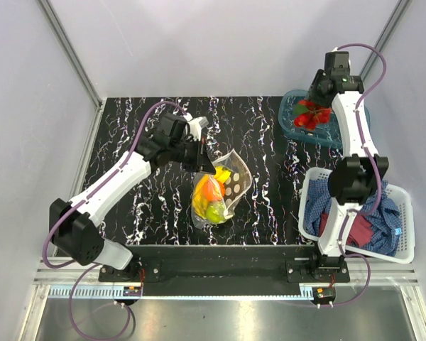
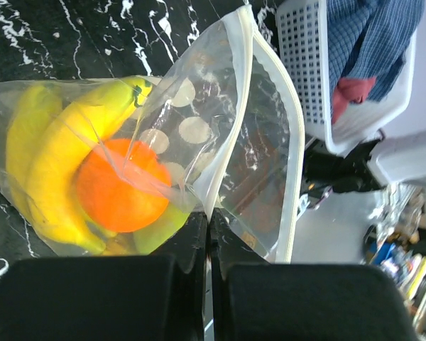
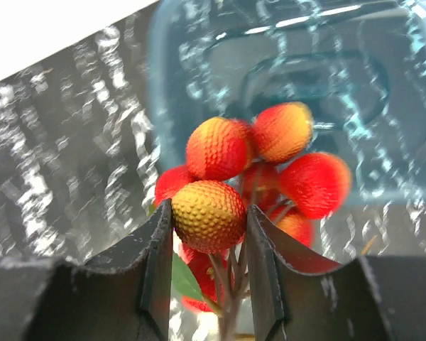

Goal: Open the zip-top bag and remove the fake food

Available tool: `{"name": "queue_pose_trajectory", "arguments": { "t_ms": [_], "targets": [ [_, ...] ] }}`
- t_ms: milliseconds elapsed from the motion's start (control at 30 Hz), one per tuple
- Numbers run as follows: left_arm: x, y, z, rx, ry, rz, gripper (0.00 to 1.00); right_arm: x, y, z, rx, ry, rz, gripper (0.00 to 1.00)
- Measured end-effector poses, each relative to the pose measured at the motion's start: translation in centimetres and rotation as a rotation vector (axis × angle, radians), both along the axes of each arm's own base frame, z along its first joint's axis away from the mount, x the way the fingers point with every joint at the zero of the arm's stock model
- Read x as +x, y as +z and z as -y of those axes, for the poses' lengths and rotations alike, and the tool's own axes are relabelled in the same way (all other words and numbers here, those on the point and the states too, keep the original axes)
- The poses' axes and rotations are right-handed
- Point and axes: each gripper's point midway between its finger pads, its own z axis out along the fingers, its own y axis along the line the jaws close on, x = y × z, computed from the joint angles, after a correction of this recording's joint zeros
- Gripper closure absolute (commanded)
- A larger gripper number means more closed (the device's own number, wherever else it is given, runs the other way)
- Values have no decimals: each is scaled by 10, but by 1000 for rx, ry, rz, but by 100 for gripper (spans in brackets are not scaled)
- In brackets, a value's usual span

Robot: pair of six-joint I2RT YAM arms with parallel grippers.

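Observation:
The zip-top bag (image 1: 224, 186) lies mid-table, clear with pale dots, its mouth gaping. My left gripper (image 1: 197, 155) is shut on the bag's edge; in the left wrist view the jaws (image 2: 209, 220) pinch one lip beside the white zip strip (image 2: 292, 135). Inside the bag are a yellow banana (image 2: 50, 163), an orange (image 2: 119, 186) and a green fruit (image 2: 162, 229). My right gripper (image 1: 314, 106) hangs over the teal tray (image 1: 341, 135) at the back right, shut on the red berry cluster (image 1: 312, 116). Its fingers clamp one berry (image 3: 208, 213), and green leaves show below.
A white slatted basket (image 1: 405, 213) holding blue and red cloths stands at the near right, beside the right arm's base. The teal tray fills the upper right of the right wrist view's background. Grey walls enclose the black marbled table (image 1: 149, 213).

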Motion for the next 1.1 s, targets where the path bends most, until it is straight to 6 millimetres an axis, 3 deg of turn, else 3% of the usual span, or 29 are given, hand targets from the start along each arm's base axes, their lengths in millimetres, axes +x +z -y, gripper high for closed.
{"name": "queue_pose_trajectory", "arguments": {
  "t_ms": [67, 200, 233, 333, 533, 667, 767, 867, 1000, 1033, 1100],
  "targets": [
    [-1, -2, 1, 4, -31, 6, 100, 16, -17, 17, -26, -29, -19, 95],
    [0, -9, -1, 7, -57, -14, 100, 52, -39, 40, -46, -59, -24, 60],
    [2, -11, -2, 8, -54, -20, 100, 59, -44, 44, -47, -65, -27, 47],
    [6, -16, -4, 6, -43, -44, 100, 72, -58, 51, -33, -83, -43, 20],
    [7, -13, -3, -16, -10, -83, 100, 54, -77, 46, 14, -97, -148, 14],
    [5, -7, -3, -30, 16, -99, 100, 22, -88, 34, 31, -86, -254, 14],
    [2, -1, -6, -44, 42, -92, 100, -17, -84, 3, 43, -29, -316, 14],
    [0, 2, -10, -44, 77, -91, 100, -57, -61, -50, 64, 91, -302, 22],
    [0, 5, -14, -42, 124, -91, 100, -137, -10, -148, 166, 359, -187, 37],
    [0, 6, -15, -44, 134, -90, 100, -153, 1, -162, 194, 403, -159, 43],
    [0, 8, -16, -49, 156, -91, 100, -191, 24, -189, 283, 496, -94, 45]
  ]
}}
